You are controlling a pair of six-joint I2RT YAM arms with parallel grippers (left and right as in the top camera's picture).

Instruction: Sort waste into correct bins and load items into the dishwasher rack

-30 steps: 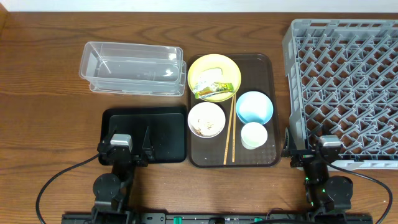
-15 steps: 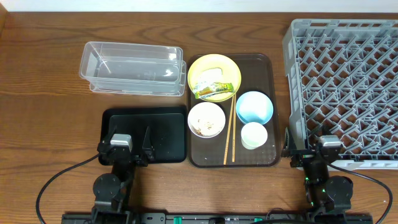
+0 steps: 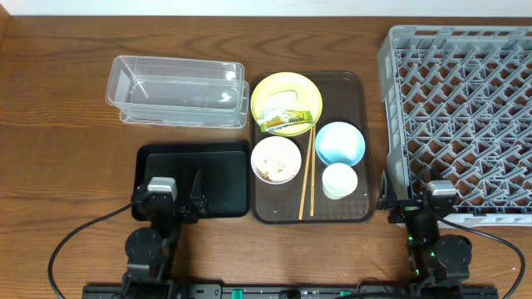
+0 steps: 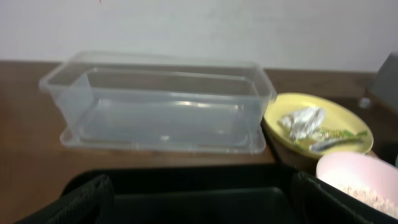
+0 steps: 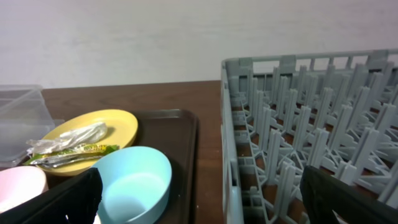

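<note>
On the brown serving tray (image 3: 353,91) lie a yellow plate (image 3: 287,93) with the green-and-yellow wrapper (image 3: 288,119), a white bowl (image 3: 276,159) of whitish food scraps, a light blue bowl (image 3: 340,143), a white cup (image 3: 339,180) and wooden chopsticks (image 3: 309,174). The clear tub (image 3: 177,91) stands at the back left, with the black tray (image 3: 208,178) in front of it. The grey dishwasher rack (image 3: 461,108) fills the right side. My left gripper (image 4: 202,205) hangs open over the black tray's near edge. My right gripper (image 5: 199,205) stands open at the rack's front left corner.
Both arm bases sit at the table's front edge. Bare wooden table (image 3: 58,124) lies left of the tub and the black tray. A pale wall runs along the back.
</note>
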